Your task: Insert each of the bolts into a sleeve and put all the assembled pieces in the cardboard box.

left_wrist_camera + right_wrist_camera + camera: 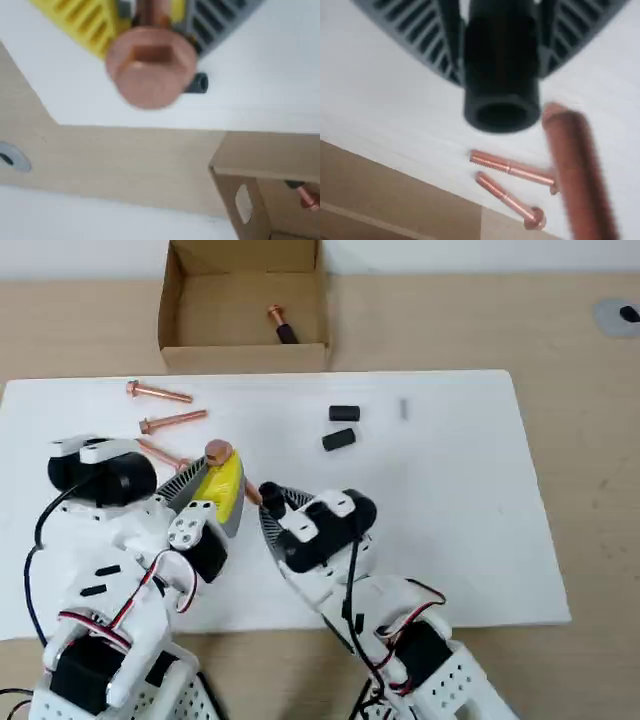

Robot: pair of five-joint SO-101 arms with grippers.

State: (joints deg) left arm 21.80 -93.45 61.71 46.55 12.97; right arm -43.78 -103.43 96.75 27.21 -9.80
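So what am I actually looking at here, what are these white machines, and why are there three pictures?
These are two white robot arms, left and right, side by side at a wooden table. One picture looks down from above; the other two come from cameras on each arm's wrist. The left end effector, yellow and grey, grips a copper-coloured metal bolt. The right end effector, dark grey, grips a short black tube-shaped sleeve close beside it. On the white sheet lie three loose copper bolts and two spare black sleeves. Behind, the open cardboard box holds one bolt already in its sleeve.
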